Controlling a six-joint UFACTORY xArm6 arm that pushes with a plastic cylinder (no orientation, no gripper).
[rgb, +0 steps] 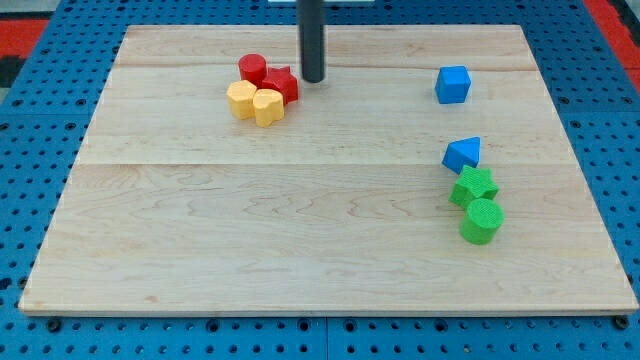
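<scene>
Upright dark rod, my tip down at the view's top.

My tip rests on the desk, a four-block cluster just to its left (touching uncertain); four others lie well right.

Well off to the view's right of my tip, at nearly its level, a blue cube sits alone. Farther toward the view's bottom on that same side, a blue triangular block touches or nearly touches a green star-shaped block, which touches a green cylinder below it. All rest on a pale wooden board laid over a blue perforated table.
</scene>
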